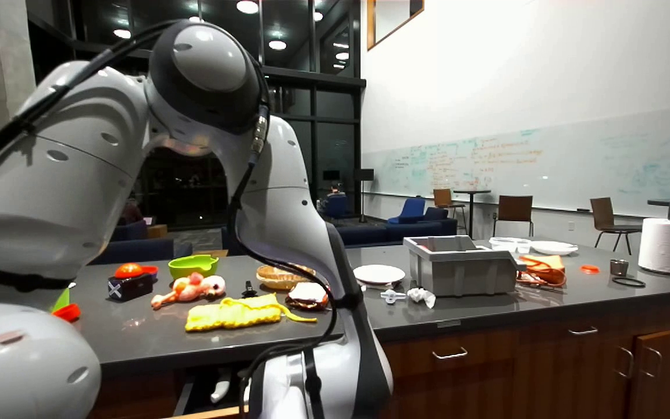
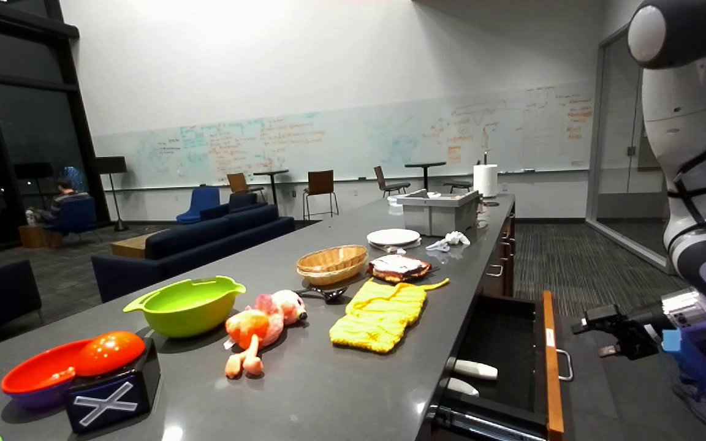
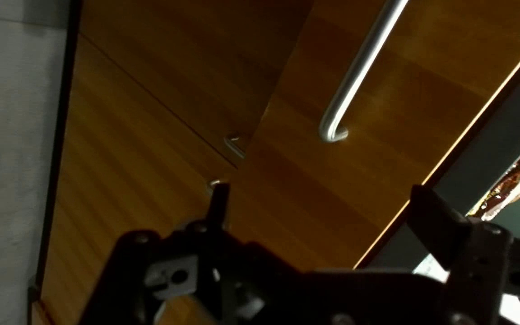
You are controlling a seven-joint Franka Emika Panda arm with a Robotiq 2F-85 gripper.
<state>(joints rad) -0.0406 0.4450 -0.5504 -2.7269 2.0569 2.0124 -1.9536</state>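
Inside an office lounge, fitted with a written-over whiteboard [image 2: 344, 146], blue sofa [image 2: 224, 234], floor lamp [image 2: 110, 165] and tall table [image 2: 425, 165].

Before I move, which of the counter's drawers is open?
The drawer nearest the gripper: it stands pulled out past the counter, with pale handles inside. The other visible drawers, toward the paper towel roll, sit flush.

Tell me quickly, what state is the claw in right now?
Claw: open, holding nothing, and apart from the drawer handle nearby.
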